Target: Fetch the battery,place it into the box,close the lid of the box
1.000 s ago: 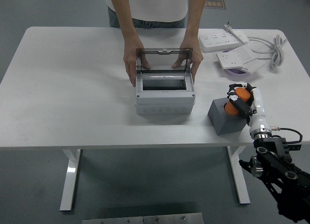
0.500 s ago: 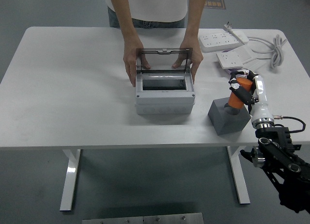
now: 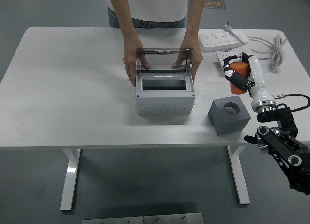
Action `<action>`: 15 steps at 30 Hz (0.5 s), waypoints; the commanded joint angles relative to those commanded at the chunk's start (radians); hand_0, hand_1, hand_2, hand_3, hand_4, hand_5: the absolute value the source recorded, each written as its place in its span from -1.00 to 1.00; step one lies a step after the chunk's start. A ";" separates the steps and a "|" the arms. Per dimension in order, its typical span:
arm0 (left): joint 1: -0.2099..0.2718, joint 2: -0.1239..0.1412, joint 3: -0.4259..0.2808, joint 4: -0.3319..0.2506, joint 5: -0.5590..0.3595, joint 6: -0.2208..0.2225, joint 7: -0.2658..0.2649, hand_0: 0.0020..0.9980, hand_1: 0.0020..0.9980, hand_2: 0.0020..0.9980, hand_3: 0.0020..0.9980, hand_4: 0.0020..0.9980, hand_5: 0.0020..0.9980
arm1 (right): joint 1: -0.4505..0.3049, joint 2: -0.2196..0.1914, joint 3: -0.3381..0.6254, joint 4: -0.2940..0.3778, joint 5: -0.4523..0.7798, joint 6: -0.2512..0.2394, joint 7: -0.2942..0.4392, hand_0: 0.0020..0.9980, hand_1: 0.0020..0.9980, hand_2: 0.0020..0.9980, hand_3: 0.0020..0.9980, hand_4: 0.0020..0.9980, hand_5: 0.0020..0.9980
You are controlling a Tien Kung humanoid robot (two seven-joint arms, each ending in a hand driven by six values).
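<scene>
While the lid is held up, status as follows:

Right hand (image 3: 237, 74): fingers curled around the orange battery (image 3: 238, 81), which is held clear above the table (image 3: 72, 88).
Battery: orange cylinder, smooth-looking, upright in the grip; only part of it is covered by the fingers (image 3: 231, 73).
Holder: grey block (image 3: 229, 116) with a round socket, now empty, below the fingers and toward the near edge.
Box: grey plastic box (image 3: 165, 98) to the left of the fingers, well apart; opening is narrow and rectangular.
Lid: smoky translucent lid (image 3: 163, 59), propped upright by a person's two hands (image 3: 130, 64) at the box sides.
Left hand: not seen.
Clutter: white power strips (image 3: 224, 40) and a coiled cable (image 3: 277, 48) just beyond the fingers.
Risk 1: slip is judged possible, since a smooth cylinder is gripped on a small area.
Risk 2: the person's hand nearest the fingers could be struck on the way across.
Risk 3: the battery could catch the box rim if tilted at entry.
Risk 4: the cable could be snagged by the wrist.
</scene>
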 joint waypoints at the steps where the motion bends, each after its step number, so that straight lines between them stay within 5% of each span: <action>1: 0.000 0.000 0.000 0.000 0.000 0.000 0.000 0.18 0.37 0.19 0.16 0.12 -1.00 | 0.008 -0.006 -0.004 0.006 -0.034 0.008 -0.018 -0.73 -0.64 -0.44 -0.47 -1.00 -1.00; 9: 0.001 0.005 0.000 -0.001 -0.002 0.003 0.001 0.18 0.38 0.19 0.16 0.12 -1.00 | 0.092 -0.047 -0.089 0.036 -0.301 0.075 -0.163 -0.74 -0.64 -0.45 -0.47 -0.99 -1.00; 15: -0.001 0.008 0.000 -0.001 0.000 0.003 0.003 0.18 0.38 0.19 0.16 0.12 -1.00 | 0.170 -0.037 -0.181 0.033 -0.450 0.120 -0.223 -0.77 -0.66 -0.49 -0.48 -0.94 -1.00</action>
